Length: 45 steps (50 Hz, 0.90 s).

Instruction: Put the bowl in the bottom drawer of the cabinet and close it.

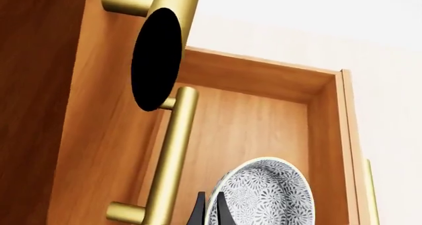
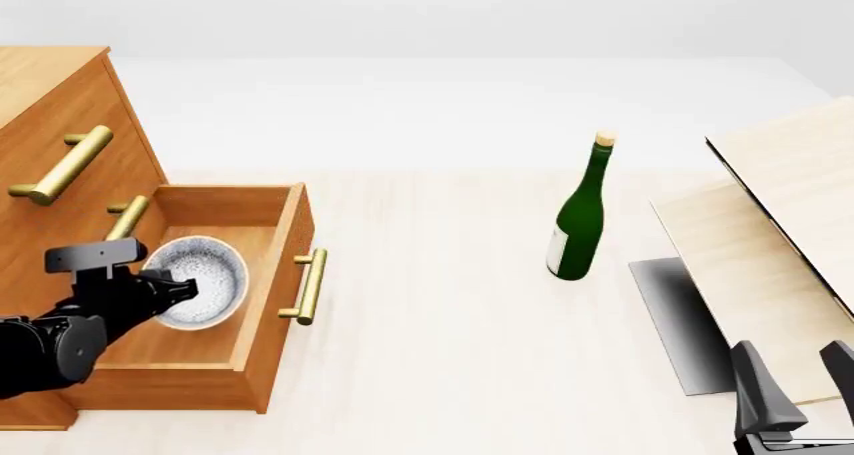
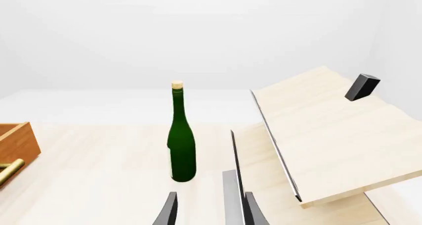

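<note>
The orange-brown cabinet [image 2: 67, 115] stands at the left. Its bottom drawer [image 2: 283, 237] is pulled out, brass handle [image 2: 310, 285] facing right. The white speckled bowl [image 2: 200, 280] is inside the drawer's box, tilted. My left gripper [image 2: 167, 290] is shut on the bowl's near rim. In the left wrist view the two dark fingertips [image 1: 197, 211] pinch the bowl [image 1: 264, 195] over the drawer [image 1: 250, 121] floor. Whether the bowl rests on the floor is unclear. My right gripper [image 2: 794, 380] is open at the front right, holding nothing; it also shows in its own wrist view [image 3: 209, 214].
A tall green bottle [image 2: 581, 220] stands mid-table, right of the drawer. Pale wood boards [image 2: 787, 225] lean on a grey base [image 2: 681, 315] at the right, close to my right gripper. The two upper drawer handles [image 2: 60, 165] jut out above the open drawer.
</note>
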Each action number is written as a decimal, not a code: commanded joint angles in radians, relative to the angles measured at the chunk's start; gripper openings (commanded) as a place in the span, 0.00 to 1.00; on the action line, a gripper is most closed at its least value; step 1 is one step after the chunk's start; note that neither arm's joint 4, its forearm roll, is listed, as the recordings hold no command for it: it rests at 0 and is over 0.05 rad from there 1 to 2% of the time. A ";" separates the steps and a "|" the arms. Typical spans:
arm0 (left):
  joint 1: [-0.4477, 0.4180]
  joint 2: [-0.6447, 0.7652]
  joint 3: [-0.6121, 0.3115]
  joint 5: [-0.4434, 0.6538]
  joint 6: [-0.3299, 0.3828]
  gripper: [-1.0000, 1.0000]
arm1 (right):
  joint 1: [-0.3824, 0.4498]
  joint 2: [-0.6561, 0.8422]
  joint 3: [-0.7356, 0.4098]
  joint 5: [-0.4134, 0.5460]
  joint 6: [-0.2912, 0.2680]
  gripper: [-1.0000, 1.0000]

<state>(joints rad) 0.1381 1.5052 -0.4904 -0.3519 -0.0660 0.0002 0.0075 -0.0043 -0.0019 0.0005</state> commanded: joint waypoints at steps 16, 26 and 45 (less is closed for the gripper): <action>0.019 0.058 -0.003 -0.038 0.017 0.00 | 0.000 0.000 0.000 0.000 0.000 1.00; 0.020 0.070 0.000 -0.046 0.024 0.00 | 0.000 0.000 0.000 0.000 0.000 1.00; 0.021 0.097 0.004 -0.060 0.035 0.00 | 0.000 0.000 0.000 0.000 0.000 1.00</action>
<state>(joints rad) 0.1604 1.5808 -0.4850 -0.4071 -0.0336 0.0001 0.0075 -0.0043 -0.0019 0.0005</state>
